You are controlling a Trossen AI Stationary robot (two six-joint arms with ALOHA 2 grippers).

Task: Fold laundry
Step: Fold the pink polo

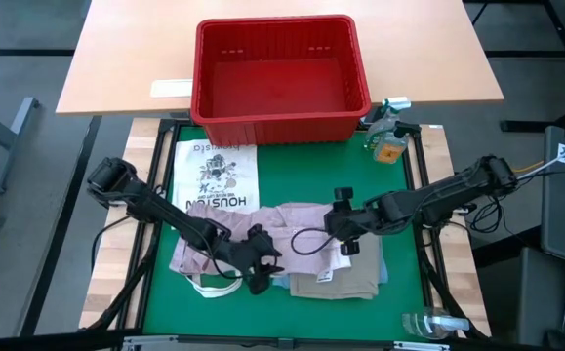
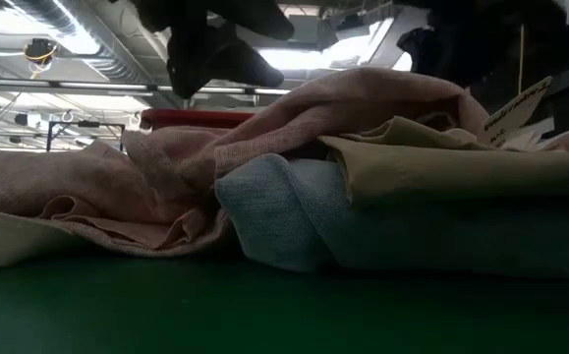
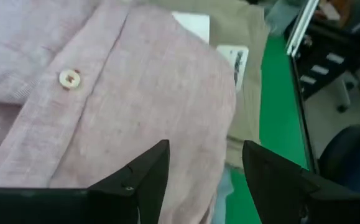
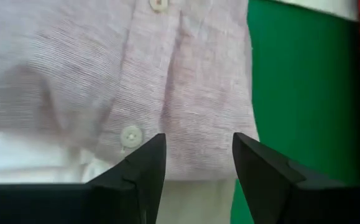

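Left gripper (image 1: 259, 263) hung spread and empty over the pink shirt (image 1: 292, 219), button placket just ahead of its fingertips (image 3: 145, 171) — nothing pinched. Right gripper (image 1: 343, 226) likewise spread, poised above the same shirt near its edge, a button just ahead of its fingers (image 4: 143, 165), green mat (image 1: 404, 273) beyond. Shirt lay rumpled across the pile, draped over the tan cloth (image 1: 336, 278) and the folded jeans (image 2: 294, 221) beneath both tools.

Likely trouble, judged from the layering: closing down here could catch tan cloth or denim along with the shirt, dragging the whole heap instead of one garment. Gripping through the placket could snag a button. Uneven grips from the two sides could twist the shirt rather than spread it flat. White bag (image 1: 219, 175) beyond the left gripper lay close enough to get swept along.

Readable writing: "HOUSTON" printed on that white bag, seen upside down from above; smaller script near its far end not legible. White tags (image 3: 235, 62) on the tan cloth carried print too small to read. Red basket (image 1: 280, 122) and spray bottle (image 1: 389, 132) far beyond both grippers — no legible text.
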